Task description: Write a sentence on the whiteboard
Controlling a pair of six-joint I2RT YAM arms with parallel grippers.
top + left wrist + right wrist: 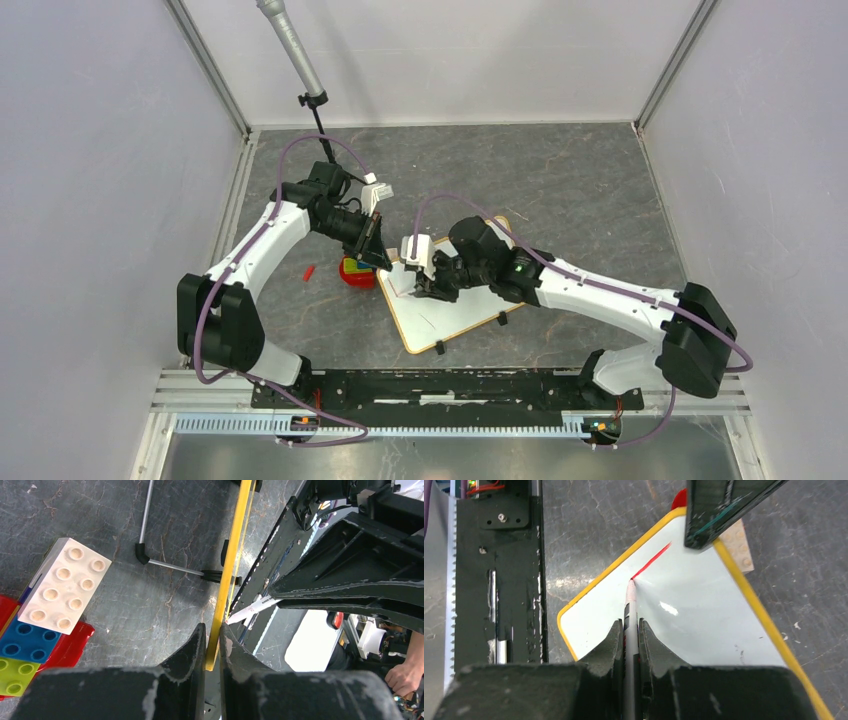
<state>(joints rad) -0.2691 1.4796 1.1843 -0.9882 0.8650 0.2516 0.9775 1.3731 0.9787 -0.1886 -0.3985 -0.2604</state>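
The whiteboard (452, 318) stands tilted on the table, white with a yellow-orange frame (754, 605) and black clip feet. My left gripper (378, 258) is shut on its far-left frame edge (227, 575), jaws pinched on the frame (212, 629). My right gripper (418, 285) is shut on a marker pen (630, 605), which stands between the jaws (629, 624) with its tip touching the board. One short red stroke (651, 560) runs from the tip toward the top corner. No readable words of the sentence show. The pen also shows in the left wrist view (252, 607).
A red tray with white (65, 587), blue (27, 642) and green (15, 675) bricks sits left of the board (355, 272). A small red piece (309, 271) lies on the table. A grey pole on a stand (295, 50) rises at the back. The black base rail (450, 388) runs along the near edge.
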